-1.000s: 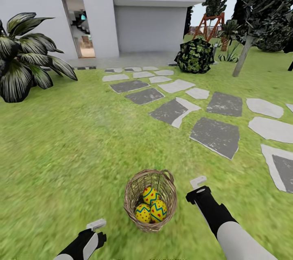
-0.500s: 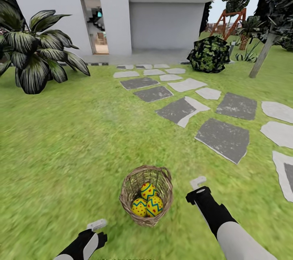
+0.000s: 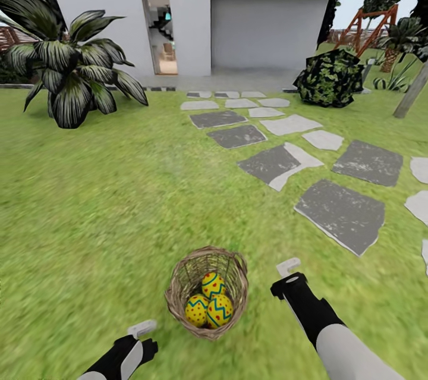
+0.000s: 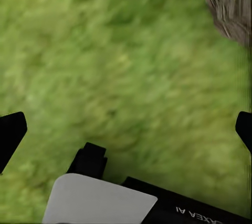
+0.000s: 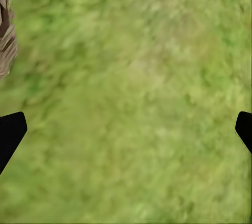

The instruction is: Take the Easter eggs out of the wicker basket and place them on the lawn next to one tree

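The wicker basket point(image 3: 206, 292) stands on the lawn point(image 3: 89, 219) just in front of me, between my two arms. All three yellow Easter eggs point(image 3: 213, 283) point(image 3: 196, 310) point(image 3: 220, 310) lie inside it. My left gripper point(image 3: 141, 327) hangs low to the basket's left, open and empty, with grass under it in the left wrist view point(image 4: 126, 129) and the basket's weave point(image 4: 231, 3) at a corner. My right gripper point(image 3: 289, 266) is to the basket's right, also open over grass point(image 5: 126, 132), with the basket's edge point(image 5: 5, 29) at the side. The thick-trunked tree is out of view.
Grey stepping-stone slabs point(image 3: 342, 213) run from the right toward the white house point(image 3: 255, 5). A big dark-leaved plant point(image 3: 71, 79) stands at the far left, and a round leafy bush point(image 3: 333, 78) at the far right. A thin slanted trunk point(image 3: 410, 97) shows at the right edge.
The whole picture has shifted: the camera moved, so house, plant and slabs slid right. The basket now sits slightly further left between my arms. The arms hold the same pose.
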{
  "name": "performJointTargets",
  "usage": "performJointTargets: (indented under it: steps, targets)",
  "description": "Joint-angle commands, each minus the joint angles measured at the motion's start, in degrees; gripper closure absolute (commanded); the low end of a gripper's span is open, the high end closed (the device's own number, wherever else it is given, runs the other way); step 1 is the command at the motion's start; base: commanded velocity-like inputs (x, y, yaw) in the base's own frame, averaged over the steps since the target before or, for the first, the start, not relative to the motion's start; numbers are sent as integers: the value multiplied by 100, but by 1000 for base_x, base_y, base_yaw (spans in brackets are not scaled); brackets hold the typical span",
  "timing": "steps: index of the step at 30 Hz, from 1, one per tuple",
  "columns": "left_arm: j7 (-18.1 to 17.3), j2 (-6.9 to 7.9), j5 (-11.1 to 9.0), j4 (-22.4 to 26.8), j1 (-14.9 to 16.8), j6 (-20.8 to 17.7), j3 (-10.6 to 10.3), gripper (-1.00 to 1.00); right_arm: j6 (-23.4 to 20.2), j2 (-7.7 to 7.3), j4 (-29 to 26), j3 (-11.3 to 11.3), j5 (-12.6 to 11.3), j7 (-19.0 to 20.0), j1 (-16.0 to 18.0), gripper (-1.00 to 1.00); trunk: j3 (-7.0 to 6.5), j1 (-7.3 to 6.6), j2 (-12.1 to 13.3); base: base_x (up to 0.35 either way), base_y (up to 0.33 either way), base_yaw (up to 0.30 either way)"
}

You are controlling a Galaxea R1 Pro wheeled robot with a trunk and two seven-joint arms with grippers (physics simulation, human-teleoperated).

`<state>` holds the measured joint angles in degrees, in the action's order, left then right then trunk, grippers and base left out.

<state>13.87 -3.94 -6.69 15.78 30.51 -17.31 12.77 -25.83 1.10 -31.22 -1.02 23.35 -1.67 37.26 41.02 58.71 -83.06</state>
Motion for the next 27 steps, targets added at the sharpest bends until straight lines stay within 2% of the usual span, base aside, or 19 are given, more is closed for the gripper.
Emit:
performJointTargets:
  steps: [1,10,12,13,16,23,27]
  targets:
    - [35,-2,-61,14,0,-27,-11,-100,-30,0,-7,-12,20,-8,1,-100,11,2,-2,212,-280,203]
    - [28,-15,-78,11,-1,-7,1,-100,7,-21,-13,-37,21,2,0,-100,36,2,-2,233,-256,87]
    - [25,-4,-229,7,-1,4,5,-100,14,-22,-3,-126,22,1,1,-100,36,2,-2,248,-241,4]
    - [20,26,-651,-3,-1,15,-1,-100,26,-15,-30,-462,14,-3,0,-100,36,2,-2,249,-236,1]
    - [20,32,-752,-4,-7,16,-8,-100,21,7,-50,-564,0,-2,-6,-100,36,2,-2,249,-232,0]
    - [19,33,-792,3,-18,34,-3,-100,26,13,-43,-583,-6,-5,-8,-100,37,2,-2,250,-217,7]
    - [23,45,-805,4,-34,94,9,-100,26,13,-15,-584,-4,-8,-8,-100,50,2,-2,241,-184,150]
